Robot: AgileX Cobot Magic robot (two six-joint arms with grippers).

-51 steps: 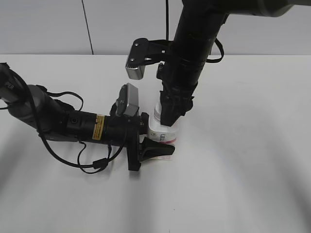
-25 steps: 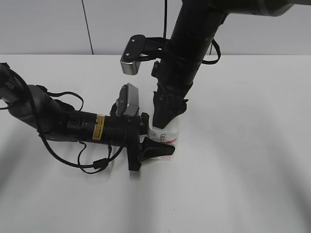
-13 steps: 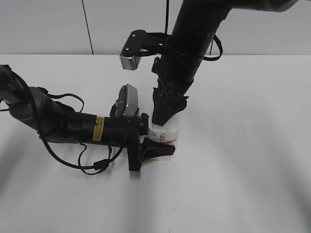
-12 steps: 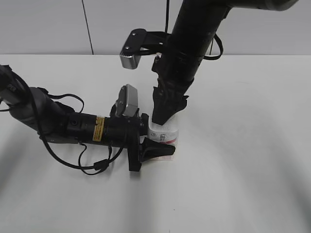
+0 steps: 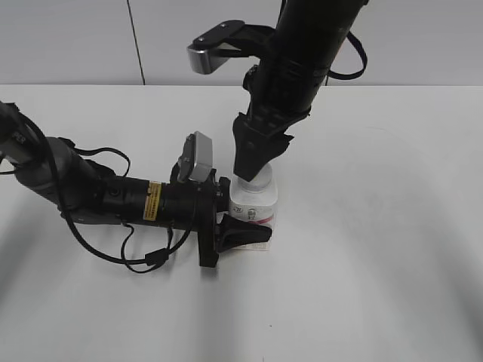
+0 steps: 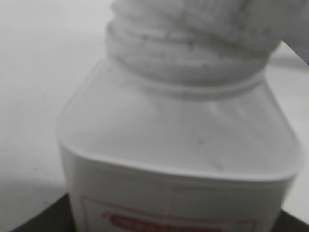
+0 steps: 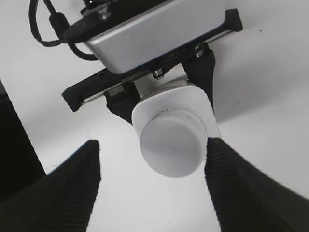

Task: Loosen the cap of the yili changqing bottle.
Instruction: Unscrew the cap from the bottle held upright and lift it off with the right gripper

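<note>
The yili changqing bottle (image 5: 262, 204) stands upright on the white table, white with a pink-red label. My left gripper (image 5: 240, 224) lies low from the left and is shut on the bottle's body, one black finger (image 7: 202, 65) on each side. In the left wrist view the bottle (image 6: 178, 140) fills the frame, with the ribbed cap (image 6: 193, 24) at the top. The white cap (image 7: 172, 144) is on the neck. My right gripper (image 7: 153, 145) hangs open just above it, its ribbed fingers (image 7: 72, 188) wider apart than the cap. In the exterior view the right gripper (image 5: 251, 170) hovers over the cap (image 5: 256, 182).
The left arm and its cables (image 5: 151, 253) stretch across the table's left side. The left wrist camera (image 5: 198, 157) sits just left of the bottle. White table (image 5: 377, 264) extends to the right and front.
My right gripper has risen off the cap and turned; earlier its fingers reached down around the cap, now the cap shows below them. The left gripper and bottle have stayed put.
</note>
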